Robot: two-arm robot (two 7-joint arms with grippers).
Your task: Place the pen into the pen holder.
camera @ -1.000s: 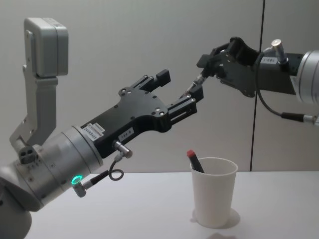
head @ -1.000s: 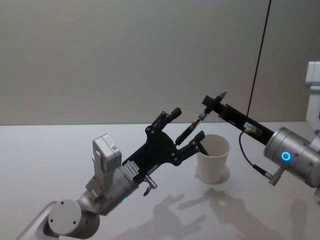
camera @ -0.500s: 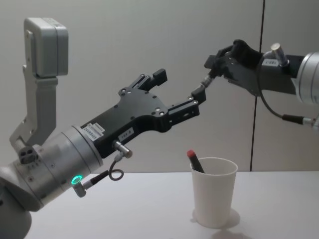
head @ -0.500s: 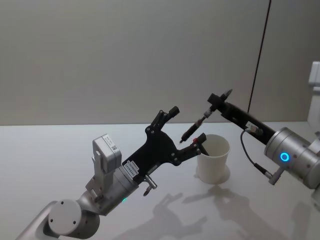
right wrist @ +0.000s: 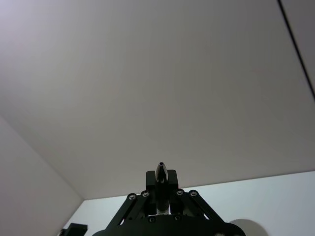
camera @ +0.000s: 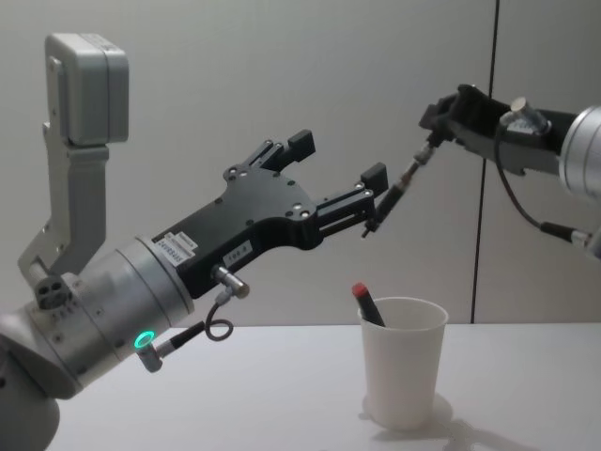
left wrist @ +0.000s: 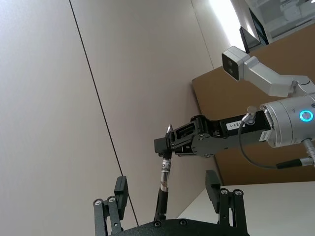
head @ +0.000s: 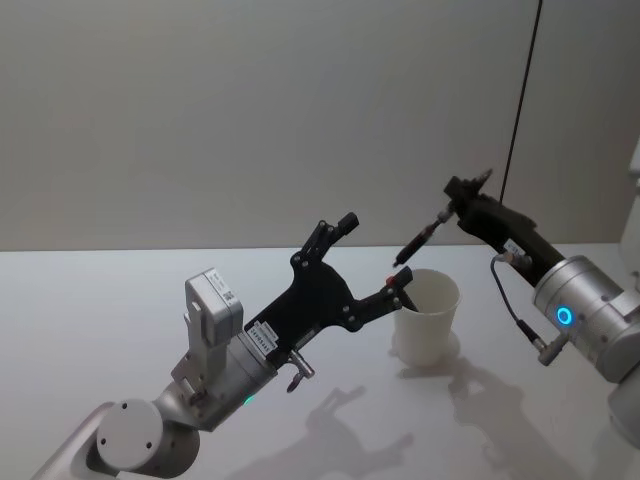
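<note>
- Right end effector is clamped on the upper end of the pen; in the right wrist view its fingers are pressed together around the barrel, with the pen's pointed tip sticking up past them.
- Pen hangs slanted in the air, its lower end above and toward the robot's left of the pen holder's mouth, clear of the rim.
- In the chest view the pen's lower end sits just beside the left end effector's nearer fingertip; whether they touch I cannot tell.
- From the left wrist camera the pen runs down between the two spread fingers with open room on either side, and the right end effector holds its top.
- Pen holder stands upright on the white worktop, open mouth up, rolled rim unobstructed from above.
- One red-capped pen already leans inside the cup against the rim on the robot's left side; the rest of the mouth is open.
- Left end effector is raised off the worktop with its fingers wide apart and nothing between the pads; in the head view its lower finger reaches close to the cup's near-left rim.
- Worktop around the cup is bare, apart from shadows, giving free space on all sides.
- A plain wall stands behind, with a dark vertical seam to the right.
</note>
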